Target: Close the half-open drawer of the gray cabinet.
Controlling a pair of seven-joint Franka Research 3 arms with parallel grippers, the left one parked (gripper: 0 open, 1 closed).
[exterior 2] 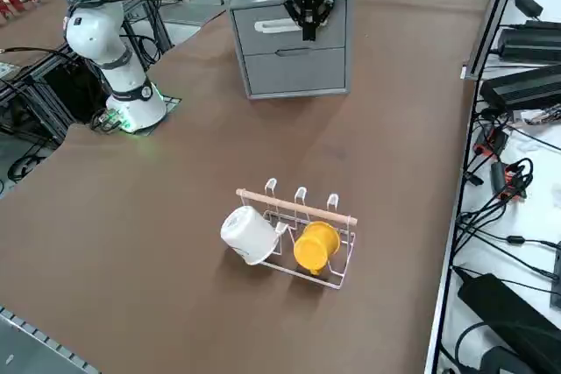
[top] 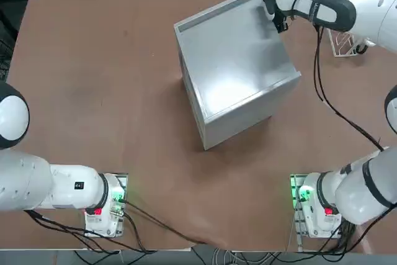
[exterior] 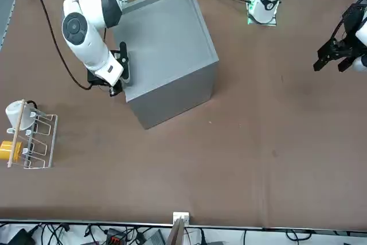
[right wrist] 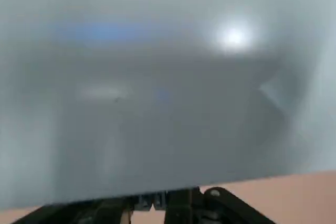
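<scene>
The gray cabinet (top: pixel 236 66) (exterior: pixel 166 38) stands turned at an angle in the middle of the table. Its front shows in the right side view with two gray panels one above the other. The upper one is the drawer (exterior 2: pixel 263 28), whose front looks about level with the panel below; no wooden sides show. My right gripper (exterior 2: pixel 308 22) (top: pixel 277 20) (exterior: pixel 123 66) is shut, its fingertips against the drawer's front and holding nothing. In the right wrist view the gripper (right wrist: pixel 176 203) is right up against a blurred gray panel (right wrist: pixel 168 87).
A white wire rack (exterior 2: pixel 298 216) (exterior: pixel 34 139) with a white cup (exterior 2: pixel 248 234) and a yellow cup (exterior 2: pixel 316 247) stands on the table well in front of the cabinet. Cables and black boxes (exterior 2: pixel 526 85) lie beyond the table's edge.
</scene>
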